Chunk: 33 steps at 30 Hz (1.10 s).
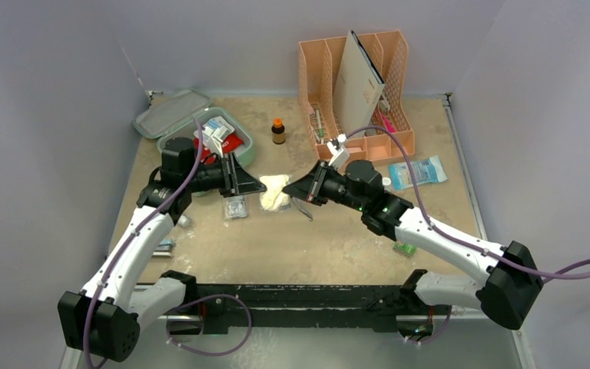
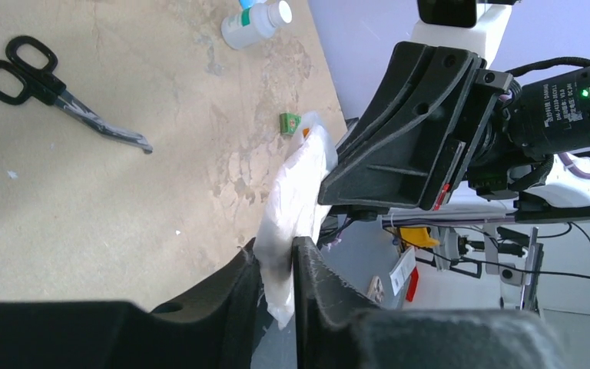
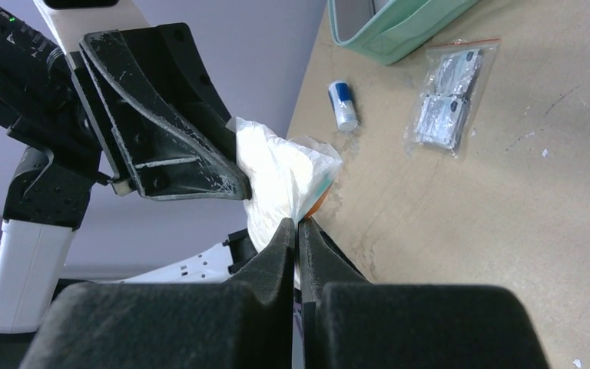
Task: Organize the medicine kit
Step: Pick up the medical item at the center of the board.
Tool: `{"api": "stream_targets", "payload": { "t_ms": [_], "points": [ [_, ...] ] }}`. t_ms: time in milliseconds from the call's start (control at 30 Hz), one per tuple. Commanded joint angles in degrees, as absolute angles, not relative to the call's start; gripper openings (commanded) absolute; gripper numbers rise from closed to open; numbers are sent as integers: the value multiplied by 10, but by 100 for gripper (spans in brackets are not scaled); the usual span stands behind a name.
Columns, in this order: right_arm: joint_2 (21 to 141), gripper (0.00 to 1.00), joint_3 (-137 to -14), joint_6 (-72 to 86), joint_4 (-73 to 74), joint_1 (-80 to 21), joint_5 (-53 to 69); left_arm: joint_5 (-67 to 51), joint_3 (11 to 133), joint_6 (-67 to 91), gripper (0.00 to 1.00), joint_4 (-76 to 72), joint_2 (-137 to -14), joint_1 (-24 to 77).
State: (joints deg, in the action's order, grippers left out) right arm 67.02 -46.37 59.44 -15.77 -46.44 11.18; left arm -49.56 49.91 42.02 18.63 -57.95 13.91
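White, crinkly plastic is what you have between the two arms: a soft bag [image 1: 274, 192] of pale padding hangs well above the desk [image 1: 338, 246], caught from both sides. Your left gripper [image 2: 276, 265] has its fingers pressed on one end of the bag, with the film bunched between them. Your right gripper [image 3: 297, 231] is fully closed on a thin edge at the other end. The medicine kit [image 1: 248, 150] sits open at the far left of the desk, lid laid back, with boxes and a red item inside, just beyond the left arm's wrist.

This looks like a handover to the left arm, since that arm is the one next to the kit. Before you let the right side go, check in the left wrist view that the pinch holds a good fold of the bag, not only a wisp of film. Release the right gripper by opening it in place, then back it straight away so the bag is not dragged.

Carry the bag lifted clear of the packet of blister strips [image 1: 236, 206] lying below the left gripper, in an arc over the kit's near wall. The kit looks fairly full, so aim for the barest corner and lower the bag in before opening. A soft bag may spring back over the rim.
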Motion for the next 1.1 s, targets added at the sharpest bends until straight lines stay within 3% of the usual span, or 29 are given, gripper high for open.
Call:
{"api": "stream_targets", "payload": {
  "t_ms": [0, 67, 200, 333, 433, 533, 700, 767, 800, 933, 1067],
  "points": [
    [675, 0, -467, 601, -191, -462, 111, -510, 501, 427, 14, 145, -587, 141],
    [679, 0, -467, 599, -192, -462, 111, -513, 503, 422, 0, 142, -592, 141],
    [685, 2, -459, 599, -192, -462, 129, -498, 503, 400, 0, 154, -590, 141],
    [668, 15, -445, 596, -170, -462, 124, -497, 508, 332, 0, 162, -580, 141],
    [644, 29, -445, 564, -139, -462, 112, -474, 518, 287, 0, 166, -576, 141],
    [624, 49, -449, 530, -104, -462, 101, -467, 552, 235, 0, 191, -604, 141],
    [583, 72, -447, 507, -47, -462, 98, -465, 668, 99, 0, 348, -710, 140],
    [561, 92, -443, 500, -45, -462, 95, -450, 712, 53, 0, 407, -744, 140],
    [552, 98, -444, 496, -44, -462, 91, -438, 728, 33, 0, 423, -754, 140],
    [527, 99, -461, 476, -6, -462, 79, -360, 777, -44, 0, 459, -775, 139],
    [496, 99, -461, 468, 29, -462, 76, -241, 826, -21, 0, 460, -809, 119]
  ]
}}
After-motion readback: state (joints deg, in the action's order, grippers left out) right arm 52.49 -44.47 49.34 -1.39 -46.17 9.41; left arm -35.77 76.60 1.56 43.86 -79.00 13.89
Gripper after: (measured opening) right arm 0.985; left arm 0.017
